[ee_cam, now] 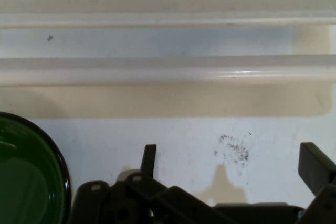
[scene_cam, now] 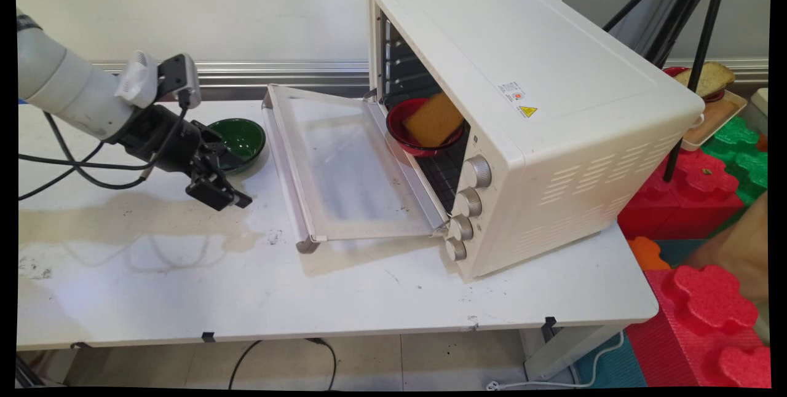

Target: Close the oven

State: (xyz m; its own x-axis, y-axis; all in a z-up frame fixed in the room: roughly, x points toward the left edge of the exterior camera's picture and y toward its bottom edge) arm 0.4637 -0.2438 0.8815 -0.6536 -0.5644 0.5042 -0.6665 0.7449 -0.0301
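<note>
A: Green bowl (scene_cam: 241, 142) on the table (scene_cam: 307, 298), left of the oven (scene_cam: 522, 108), upright, nothing visible inside. Sits just behind the gripper (scene_cam: 220, 191), close beside it, not held.

B: Touching?

A: Cannot tell from above; overlapping in the main view. In the hand view, off to the lower left, outside the fingers (ee_cam: 148, 156).

B: And the grip?

A: Spread wide, nothing between the fingers. Only bare table and a dark smudge (ee_cam: 233, 148) between them.

B: Pose of the arm?

A: Reaching in from the left, low over the table, wrist tilted down and toward the oven. Cables hanging below. Pointed at the door (scene_cam: 344, 163), which lies folded down flat, its handle (scene_cam: 286, 169) running across the hand view just ahead.

B: Anything in the oven?

A: Red bowl (scene_cam: 424, 136) on the rack near the opening, with a yellow block (scene_cam: 433, 117) leaning in it. Well apart from the gripper, with the whole door between.
</note>
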